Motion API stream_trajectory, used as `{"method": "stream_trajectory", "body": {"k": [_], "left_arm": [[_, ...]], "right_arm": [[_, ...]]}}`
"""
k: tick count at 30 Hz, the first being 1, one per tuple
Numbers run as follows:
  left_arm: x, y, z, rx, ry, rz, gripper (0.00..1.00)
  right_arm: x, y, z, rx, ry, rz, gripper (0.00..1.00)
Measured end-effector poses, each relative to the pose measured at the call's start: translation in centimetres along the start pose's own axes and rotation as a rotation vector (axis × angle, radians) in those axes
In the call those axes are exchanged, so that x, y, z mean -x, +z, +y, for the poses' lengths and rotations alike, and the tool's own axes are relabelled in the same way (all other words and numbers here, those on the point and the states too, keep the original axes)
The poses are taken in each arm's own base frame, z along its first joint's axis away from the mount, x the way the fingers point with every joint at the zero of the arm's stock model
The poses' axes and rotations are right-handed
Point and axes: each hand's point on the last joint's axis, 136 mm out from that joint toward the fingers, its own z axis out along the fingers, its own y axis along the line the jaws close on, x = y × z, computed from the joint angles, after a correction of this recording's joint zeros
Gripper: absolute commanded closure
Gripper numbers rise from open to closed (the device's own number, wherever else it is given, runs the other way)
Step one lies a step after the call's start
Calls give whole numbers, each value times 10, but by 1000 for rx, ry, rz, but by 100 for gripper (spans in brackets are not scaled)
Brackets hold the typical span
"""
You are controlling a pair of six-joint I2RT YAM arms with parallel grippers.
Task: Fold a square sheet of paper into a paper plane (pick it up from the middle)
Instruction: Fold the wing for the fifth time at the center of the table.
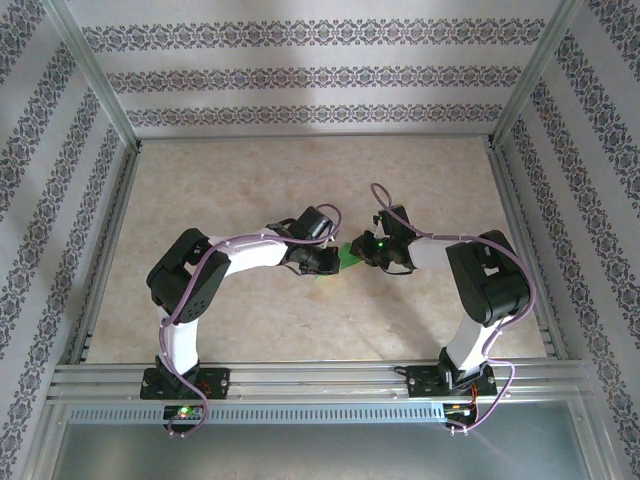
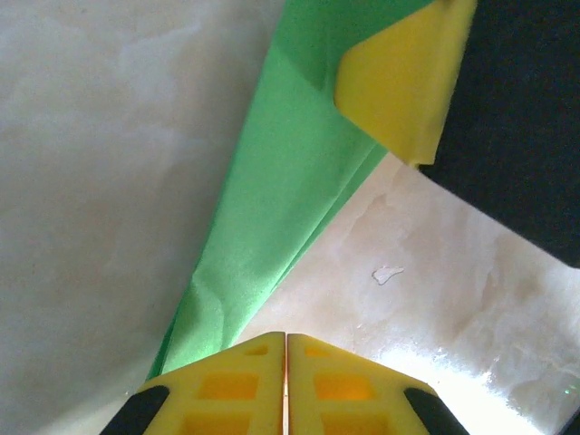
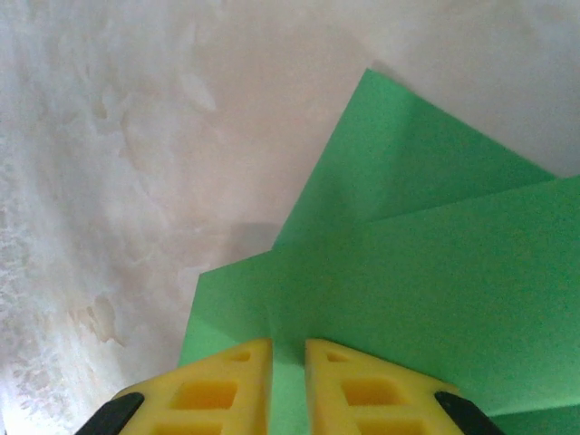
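Paper (image 1: 351,256) partly folded into a layered strip, centre frame; right gripper (image 3: 288,349) part open at it, left gripper (image 2: 286,337) closed alongside; nose and wings not yet formed.

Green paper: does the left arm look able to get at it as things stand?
Probably yes. The left gripper, fingers shut, sits right at the near end of the green paper, with bare table beside it and nothing between them.

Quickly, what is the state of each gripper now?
Left gripper: shut; grip on the green paper cannot be told.
Right gripper: part open at the green paper.
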Motion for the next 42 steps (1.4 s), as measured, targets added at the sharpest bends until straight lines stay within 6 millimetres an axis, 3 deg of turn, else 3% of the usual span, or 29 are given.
{"method": "stream_trajectory", "body": {"k": [12,23,30,38,42], "left_arm": [[-7,6,20,71,-23,24,92],[-11,2,27,-137,-87,-28,92],[-16,-6,36,-193,-136,-28,91],[-29,-28,63,-96,-178,-1,89],[-29,-45,72,-37,-182,-20,87]], "right_arm": [[4,2,1,5,-32,8,81],[4,2,-2,-7,-32,27,81],[4,3,-3,-18,-25,49,81],[6,3,-3,-25,-32,58,80],[10,0,1,-15,-40,55,75]]}}
